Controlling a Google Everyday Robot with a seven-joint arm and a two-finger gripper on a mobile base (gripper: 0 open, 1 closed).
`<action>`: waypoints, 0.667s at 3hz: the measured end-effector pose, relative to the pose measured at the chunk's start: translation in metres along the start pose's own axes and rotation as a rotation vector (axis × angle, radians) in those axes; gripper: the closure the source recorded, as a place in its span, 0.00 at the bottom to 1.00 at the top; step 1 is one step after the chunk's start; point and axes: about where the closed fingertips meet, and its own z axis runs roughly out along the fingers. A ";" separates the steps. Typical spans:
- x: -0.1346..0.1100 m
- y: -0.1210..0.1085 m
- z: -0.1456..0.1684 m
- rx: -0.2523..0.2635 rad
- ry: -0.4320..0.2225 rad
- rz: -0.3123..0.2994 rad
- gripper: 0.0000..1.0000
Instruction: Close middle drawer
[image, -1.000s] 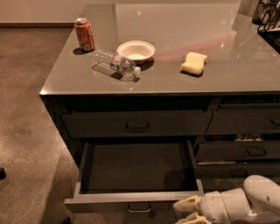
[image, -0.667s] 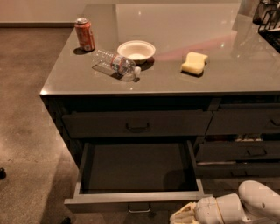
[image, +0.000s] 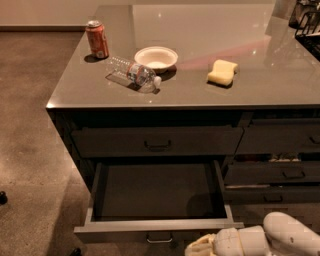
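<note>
The middle drawer is pulled far out from the dark cabinet, its deep dark box empty and its paler rim showing. Its small bar pull sits centred on the low front, near the bottom edge of the view. My gripper is at the bottom of the view, just right of the pull and in front of the drawer's front panel, on the white arm coming in from the lower right. The top drawer above is shut.
On the grey countertop lie a red soda can, a clear plastic bottle on its side, a white bowl and a yellow sponge. Narrower drawers stand to the right. Brown floor is at the left.
My arm and gripper have moved left and lower along the drawer's front, closer to the pull. The drawer stands as far out as before.
</note>
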 end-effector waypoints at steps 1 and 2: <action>0.009 -0.022 0.036 0.116 -0.078 -0.061 1.00; 0.015 -0.045 0.051 0.270 -0.131 -0.114 1.00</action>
